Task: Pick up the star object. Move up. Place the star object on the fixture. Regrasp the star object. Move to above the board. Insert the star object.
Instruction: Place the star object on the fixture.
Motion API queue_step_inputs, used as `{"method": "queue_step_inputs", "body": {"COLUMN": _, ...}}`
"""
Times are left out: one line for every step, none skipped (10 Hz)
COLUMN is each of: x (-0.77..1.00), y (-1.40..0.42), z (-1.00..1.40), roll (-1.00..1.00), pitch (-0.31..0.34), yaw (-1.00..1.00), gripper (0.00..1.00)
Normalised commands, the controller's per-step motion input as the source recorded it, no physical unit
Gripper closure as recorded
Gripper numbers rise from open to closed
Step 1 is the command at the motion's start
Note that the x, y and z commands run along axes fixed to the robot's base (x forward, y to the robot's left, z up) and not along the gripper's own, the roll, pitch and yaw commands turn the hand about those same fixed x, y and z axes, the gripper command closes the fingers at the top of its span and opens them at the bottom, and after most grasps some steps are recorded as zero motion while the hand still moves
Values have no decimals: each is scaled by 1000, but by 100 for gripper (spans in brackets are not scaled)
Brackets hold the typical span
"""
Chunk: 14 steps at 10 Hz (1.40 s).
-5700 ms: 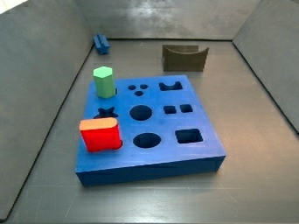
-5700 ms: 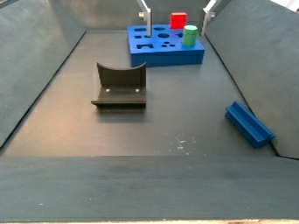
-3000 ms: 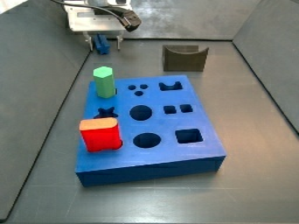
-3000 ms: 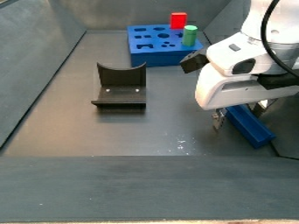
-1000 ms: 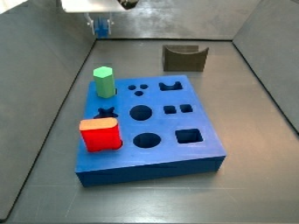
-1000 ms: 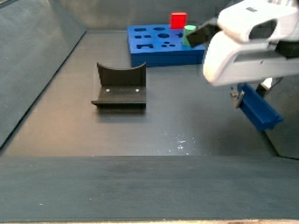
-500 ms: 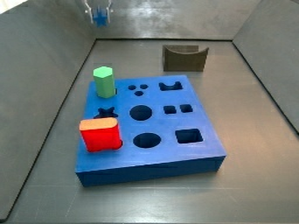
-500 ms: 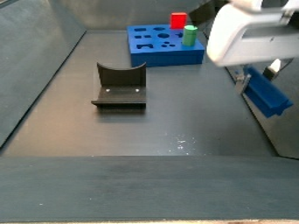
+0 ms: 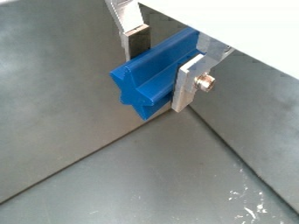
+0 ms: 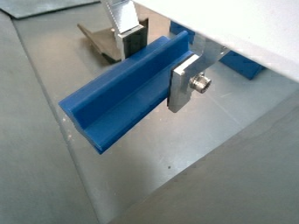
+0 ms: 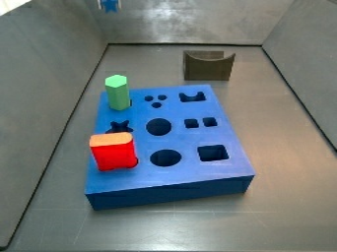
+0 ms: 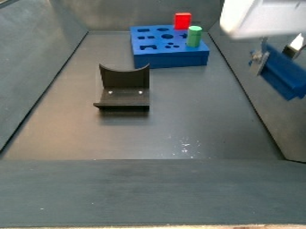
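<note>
The tool (image 9: 163, 59) is clamped on the star (image 9: 149, 77), holding it high above the counter (image 12: 167, 116), off by the side wall and well apart from the fixture (image 12: 122, 89) and board (image 12: 167, 46). Pickup and lift look done. Placing it on the fixture, regrasping and inserting are left.

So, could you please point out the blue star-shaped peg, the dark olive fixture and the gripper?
blue star-shaped peg (image 10: 122, 92), wrist view, long side face.
dark olive fixture (image 11: 207, 66), side view, front wall.
gripper (image 9: 166, 59), wrist view, between fingertips, gripping the peg.

Your gripper (image 9: 163, 58), flat silver finger plates (image 9: 190, 83), dark pads, a round silver screw (image 9: 207, 81), white casing (image 12: 266, 16) above
</note>
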Motion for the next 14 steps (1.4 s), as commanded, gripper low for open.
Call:
{"method": "queue_step_inputs", "body": {"x": -16, "y": 18, "z": 482, "roll": 77, "pitch": 100, "yaw": 15, "gripper": 100}}
{"method": "queue_step_inputs", "body": {"x": -11, "y": 19, "z": 353, "roll": 73, "pitch": 103, "yaw": 17, "gripper": 100}}
{"method": "queue_step_inputs", "body": {"x": -12, "y": 15, "z": 220, "roll": 66, "pitch": 103, "yaw": 17, "gripper": 100}}
{"method": "queue_step_inputs", "body": {"x": 1000, "y": -486, "z": 85, "roll": 117, "pitch": 64, "yaw": -1000, "gripper": 100}}
{"method": "queue_step_inputs", "body": {"x": 1000, "y": -482, "z": 68, "roll": 115, "pitch": 65, "yaw": -1000, "gripper": 100}}
{"method": "queue_step_inputs", "body": {"x": 1000, "y": -436, "z": 61, "roll": 69, "pitch": 66, "yaw": -694, "gripper": 100}}
{"method": "queue_step_inputs", "body": {"x": 1000, "y": -402, "z": 53, "roll": 23, "pitch": 71, "yaw": -464, "gripper": 100}}
{"method": "queue_step_inputs", "body": {"x": 1000, "y": -373, "z": 47, "roll": -18, "pitch": 77, "yaw": -256, "gripper": 100}}
{"method": "queue_step_inputs", "body": {"x": 1000, "y": -347, "z": 44, "roll": -45, "pitch": 80, "yaw": -149, "gripper": 100}}
{"method": "queue_step_inputs", "body": {"x": 1000, "y": -322, "z": 40, "roll": -62, "pitch": 87, "yaw": -75, "gripper": 100}}
{"method": "queue_step_inputs", "body": {"x": 1000, "y": -295, "z": 35, "roll": -72, "pitch": 99, "yaw": -19, "gripper": 100}}
{"method": "queue_step_inputs", "body": {"x": 1000, "y": -273, "z": 34, "roll": -77, "pitch": 105, "yaw": 3, "gripper": 100}}
{"method": "queue_step_inputs", "body": {"x": 1000, "y": -245, "z": 30, "roll": -89, "pitch": 115, "yaw": 14, "gripper": 100}}
{"method": "queue_step_inputs", "body": {"x": 1000, "y": -225, "z": 30, "roll": -95, "pitch": 120, "yaw": 16, "gripper": 100}}
